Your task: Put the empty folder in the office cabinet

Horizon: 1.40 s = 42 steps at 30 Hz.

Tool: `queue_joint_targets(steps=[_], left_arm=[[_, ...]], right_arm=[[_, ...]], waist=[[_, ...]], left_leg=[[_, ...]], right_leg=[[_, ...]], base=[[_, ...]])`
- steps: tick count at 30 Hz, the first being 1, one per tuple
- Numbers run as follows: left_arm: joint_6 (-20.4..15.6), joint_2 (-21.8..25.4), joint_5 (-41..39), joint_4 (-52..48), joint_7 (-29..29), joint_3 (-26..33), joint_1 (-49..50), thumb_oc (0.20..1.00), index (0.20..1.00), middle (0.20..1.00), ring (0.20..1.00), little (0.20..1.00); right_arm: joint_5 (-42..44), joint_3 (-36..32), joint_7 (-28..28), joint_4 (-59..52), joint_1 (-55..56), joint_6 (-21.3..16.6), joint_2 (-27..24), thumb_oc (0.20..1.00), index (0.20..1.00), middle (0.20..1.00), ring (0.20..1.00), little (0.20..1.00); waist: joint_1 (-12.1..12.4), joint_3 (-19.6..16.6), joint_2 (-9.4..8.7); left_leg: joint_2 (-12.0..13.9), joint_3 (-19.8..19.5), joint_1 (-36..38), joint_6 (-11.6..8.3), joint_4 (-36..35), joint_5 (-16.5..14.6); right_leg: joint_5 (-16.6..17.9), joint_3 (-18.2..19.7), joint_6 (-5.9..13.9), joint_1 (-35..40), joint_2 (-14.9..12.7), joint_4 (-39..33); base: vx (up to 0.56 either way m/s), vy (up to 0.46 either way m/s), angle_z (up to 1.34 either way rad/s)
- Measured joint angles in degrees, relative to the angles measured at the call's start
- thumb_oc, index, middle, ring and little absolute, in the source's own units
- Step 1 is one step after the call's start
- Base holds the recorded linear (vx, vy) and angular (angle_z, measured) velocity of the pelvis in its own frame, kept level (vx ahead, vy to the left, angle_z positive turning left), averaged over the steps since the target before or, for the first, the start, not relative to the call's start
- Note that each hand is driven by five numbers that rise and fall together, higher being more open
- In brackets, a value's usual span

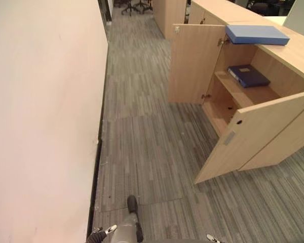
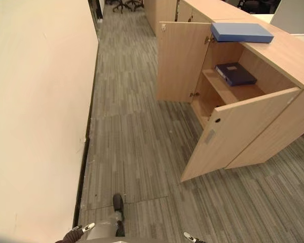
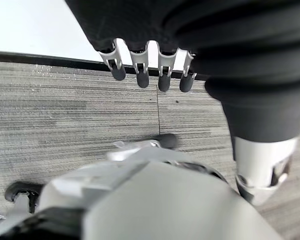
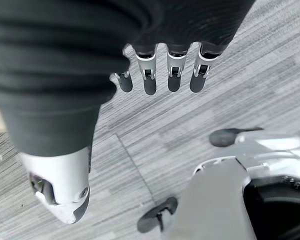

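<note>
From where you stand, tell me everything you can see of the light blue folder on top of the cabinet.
The light blue folder is a flat rectangular binder with a matte cover, closed and lying flat on the light wood top of the office cabinet, near the edge above the open compartment. Only the cabinet top touches it. A darker blue folder lies on the shelf below, apart from it.

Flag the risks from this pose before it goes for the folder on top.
1. The near cabinet door swings out across the floor toward the robot; an arm or body could clip it on approach.
2. The light blue folder lies on the cabinet top, near its edge above the opening; a poor grasp may knock it off.
3. A dark blue binder already sits on the shelf, leaving less room there.
Left hand and right hand hang relaxed, holding nothing.
</note>
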Motion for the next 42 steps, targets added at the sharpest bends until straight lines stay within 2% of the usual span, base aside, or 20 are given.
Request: queue_joint_targets(steps=[1,2,4,7,9,10,12,14,17,21,22,24,26,29,31,32,36,39,40,42], left_arm=[[0.09,0.8,-0.01,1.03,0.06,1.38,0.69,1.0,1.0,1.0,1.0,1.0],[0.14,0.31,0.03,1.54,-0.02,1.73,0.92,1.0,1.0,1.0,1.0,1.0],[0.05,-0.4,0.08,2.71,-0.02,1.95,0.37,1.0,1.0,1.0,1.0,1.0],[0.02,-0.72,0.11,3.48,-0.09,2.21,-1.32,1.0,1.0,1.0,1.0,1.0],[-0.03,0.49,0.16,2.59,-0.11,2.18,-1.92,1.0,1.0,1.0,1.0,1.0],[-0.05,1.78,0.16,1.78,-0.08,2.14,-2.15,1.0,1.0,1.0,1.0,1.0],[-0.3,2.77,0.67,1.2,-0.18,1.25,-3.08,1.0,1.0,1.0,1.0,1.0],[0.15,2.48,0.8,0.23,0.06,-3.74,-2.59,1.0,1.0,1.0,1.0,1.0],[-0.09,0.96,1.06,-1.66,0.03,-3.92,-2.36,1.0,1.0,1.0,1.0,1.0],[-0.11,1.29,1.17,-1.98,-0.09,-2.2,-0.52,1.0,1.0,1.0,1.0,1.0],[-0.16,1.45,1.21,-2.1,-0.27,-2.18,0.75,1.0,1.0,1.0,1.0,1.0],[0.18,0.9,1.24,-1.81,-0.64,-1.88,0.96,1.0,1.0,1.0,1.0,1.0],[0.54,0.19,1.32,-1.57,-0.93,-1.43,2.13,1.0,1.0,1.0,1.0,1.0],[1.29,-0.26,2.49,0.27,-1.45,1.16,3.24,1.0,1.0,1.0,1.0,1.0],[1.2,0.66,3.35,0.14,-1.67,1.34,3.21,1.0,1.0,1.0,1.0,1.0],[1.36,0.16,3.43,0.36,-1.8,1.28,1.65,1.0,1.0,1.0,1.0,1.0],[1.95,-0.26,3.33,-0.14,-2.94,0.69,0.73,1.0,1.0,1.0,1.0,1.0],[2.34,0.35,3.31,0.65,-3.44,-0.28,-0.55,1.0,1.0,1.0,1.0,1.0],[2.25,0.61,3.15,0.88,-3.52,-0.22,-1.23,1.0,1.0,1.0,1.0,1.0],[1.54,0.18,2.81,-0.59,-3.63,-0.24,-1.48,1.0,1.0,1.0,1.0,1.0]], right_arm=[[-0.41,-0.11,0.29,2.01,-0.17,0.21,2.12,1.0,1.0,1.0,1.0,1.0],[-0.41,-0.41,0.47,1.95,-1.22,-0.42,2.24,1.0,1.0,1.0,1.0,1.0],[-0.41,-2.25,1.39,1.92,-2.08,-0.51,2.36,1.0,1.0,1.0,1.0,1.0],[-0.42,-1.74,2.01,1.3,0.2,0.35,1.76,1.0,1.0,1.0,1.0,1.0],[-0.41,-1.55,2.67,0.37,0.13,0.42,1.82,1.0,1.0,1.0,1.0,1.0],[-0.39,-2.1,2.66,-2.07,0.68,0.22,1.7,1.0,1.0,1.0,1.0,1.0],[-0.44,-2.05,2.39,-4.53,0.08,0.11,1.07,1.0,1.0,1.0,1.0,1.0],[-1.3,-1.3,0.62,-4.05,-0.78,-0.46,-0.54,1.0,1.0,1.0,1.0,1.0],[-1.56,-0.44,2.03,-5.44,-1.64,-1.29,-2.04,1.0,1.0,1.0,1.0,1.0],[-1.48,-0.09,2.98,-7.36,-1.54,-1.0,-0.87,1.0,1.0,1.0,1.0,1.0],[-1.43,-0.3,3.47,-7.39,-0.41,-1.01,-0.79,1.0,1.0,1.0,1.0,1.0],[-1.34,-2.7,3.83,-6.74,1.0,-0.89,-1.06,1.0,1.0,1.0,1.0,1.0],[-1.32,-3.7,3.86,-5.2,2.07,-0.1,-1.18,1.0,1.0,1.0,1.0,1.0],[-0.82,-4.73,4.05,-5.02,1.95,0.08,-1.01,1.0,1.0,1.0,1.0,1.0],[-0.82,-4.58,4.11,-4.99,3.45,0.29,-0.55,1.0,1.0,1.0,1.0,1.0],[-0.83,-4.77,4.12,-4.88,2.73,0.19,-1.49,1.0,1.0,1.0,1.0,1.0],[0.31,-6.12,4.36,-5.48,0.03,0.2,-1.34,1.0,1.0,1.0,1.0,1.0],[0.32,-6.11,3.93,-5.19,0.39,0.4,-0.53,1.0,1.0,1.0,1.0,1.0],[0.34,-5.55,3.87,-5.22,0.68,0.41,0.38,1.0,1.0,1.0,1.0,1.0],[0.35,-4.12,3.37,-5.25,1.61,0.16,-0.44,1.0,1.0,1.0,1.0,1.0]], waist=[[1.47,-1.15,-2.7],[2.18,-1.29,-1.94],[2.16,-1.72,0.05],[1.98,-3.57,0.6],[2.42,-4.14,0.06],[2.2,-4.21,-1.26],[3.08,-4.13,-2.11],[2.96,-2.5,-0.85],[0.97,-0.56,4.78],[-0.02,1.84,4.44],[-0.55,1.38,1.68],[-1.89,0.91,1.78],[-1.21,0.76,2.31],[-0.81,1.49,0.95],[-0.56,0.96,-0.43],[-1.09,0.98,2.96],[-1.7,1.01,4.26],[-2.85,0.76,2.11],[-4.44,0.29,-0.18],[-3.58,-0.74,-1.15]], left_leg=[[-0.85,1.02,3.0,-2.13,1.72,3.69],[-1.28,-0.58,5.04,-3.1,2.79,4.57],[-2.02,0.72,7.7,-4.31,3.2,2.26],[-4.45,4.06,8.53,-6.74,5.67,-3.09],[-8.22,3.62,13.28,-4.03,0.71,-2.85],[-10.77,2.15,16.45,-3.01,-2.02,-2.57],[-14.04,0.48,19.12,1.67,0.03,-8.45],[-14.47,-1.31,23.11,0.86,-0.88,-8.7],[-10.98,-3.75,24.34,-2.83,-0.51,-8.28],[-9.59,-3.81,27.01,-6.05,0.25,-9.9],[-11.38,-3.65,29.35,-6.61,-0.66,-10.76],[-11.58,-3.05,31.46,-4.97,-2.28,-14.46],[-11.24,-3.49,32.66,-5.96,-1.79,-14.53],[-10.75,-0.45,28.88,-12.96,9.35,-15.59],[-8.61,-0.81,29.11,-10.79,3.94,-17.35],[-2.97,-0.48,28.25,-11.78,-1.06,-14.5],[-1.11,6.11,29.04,-11.94,0.2,-15.53],[0.58,7.95,30.51,-15.97,6.18,-17.27],[2.56,8.14,27.44,-19.76,17.22,-14.83],[6.62,8.59,22.3,-19.49,32.55,-13.17]], right_leg=[[0.12,2.33,0.31,2.31,-2.82,2.41],[0.64,3.01,2.15,1.46,-4.85,7.57],[3.03,3.1,2.01,0.72,-8.07,0.53],[3.23,1.11,0.74,-4.44,-12.69,14.17],[6.51,1.8,4.34,-10.13,-16.59,27.56],[13.98,2.35,5.99,-17.77,-21.62,44.33],[14.92,3.85,6.9,-28.85,-26.31,55.8],[10.56,-1.91,6.18,-32.03,-29.55,62.12],[2.41,-4.52,3.15,-39.26,-20.16,45.54],[6.72,-6.09,-3.14,-40.52,-8.93,20.81],[9.64,-7.08,-4.48,-40.51,-8.09,17.36],[12.7,-7.93,-3.72,-41.16,-7.31,15.53],[15.43,-9.16,-8.31,-39.69,-6.21,14.38],[16.46,-7.4,-12.46,-33.32,-6.08,5.57],[18.23,-7.37,-10.93,-28.96,-5.67,-0.43],[14.16,-11.15,-5.65,-31.07,-4.31,3.51],[6.03,-17.02,-1.47,-38.72,-13.4,25.08],[3.94,-17.27,-6.14,-34.64,-12.28,21.12],[4.4,-16.98,-6.6,-30.39,-11.48,15.38],[8.1,-14.94,-6.92,-24.65,-8.58,7.62]], base=[[0.57,0.258,-0.39],[0.65,0.357,-0.83],[0.66,0.454,-0.49],[0.34,0.336,0.07],[0.32,0.428,0.15],[0.3,0.481,0.47],[0.43,0.592,0.43],[0.17,0.156,0.21],[0.11,-0.109,0.53],[0.15,-0.118,0.37],[0.2,-0.111,0.55],[0.18,-0.086,0.83],[0.2,-0.097,0.22],[0.24,-0.11,-0.24],[0.29,-0.114,-0.09],[0.33,-0.165,-0.16],[0.27,-0.2,-0.58],[0.24,-0.284,-0.52],[0.16,-0.227,-0.25],[0.19,-0.194,-0.6]])
